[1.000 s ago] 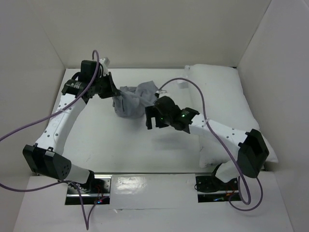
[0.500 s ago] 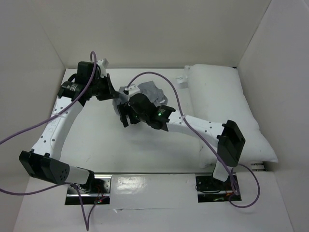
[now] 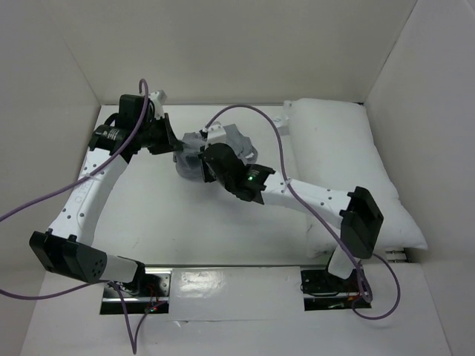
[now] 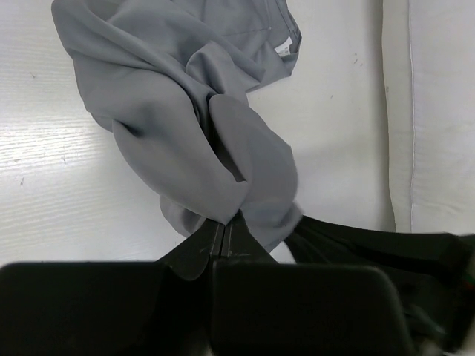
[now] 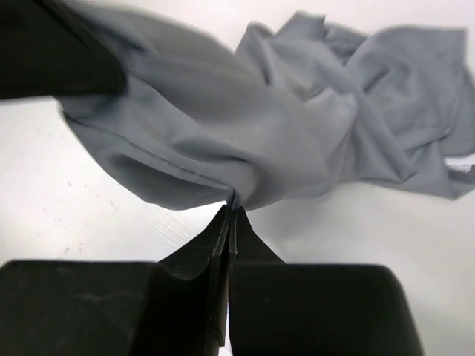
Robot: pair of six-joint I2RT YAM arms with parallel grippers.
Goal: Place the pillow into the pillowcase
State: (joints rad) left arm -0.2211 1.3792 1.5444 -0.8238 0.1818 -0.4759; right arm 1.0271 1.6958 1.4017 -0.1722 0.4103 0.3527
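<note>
The grey pillowcase (image 3: 194, 154) lies bunched at the back middle of the table between both grippers. My left gripper (image 3: 177, 147) is shut on its left edge; in the left wrist view the pillowcase (image 4: 193, 126) runs out from the tips of my left gripper (image 4: 224, 221). From the right, my right gripper (image 3: 202, 159) has come in and is shut on a fold of the pillowcase (image 5: 245, 141), pinched at the tips of the right gripper (image 5: 231, 208). The plump white pillow (image 3: 349, 170) lies along the right side, partly under the right arm.
White walls (image 3: 245, 44) enclose the table at the back and on both sides. Purple cables (image 3: 260, 119) loop above the arms. The pillow's long edge (image 4: 430, 111) shows to the right in the left wrist view.
The right arm swung left from the table's middle to the pillowcase, and its gripper went from open to shut on a fold. The left gripper kept its hold and barely moved.
</note>
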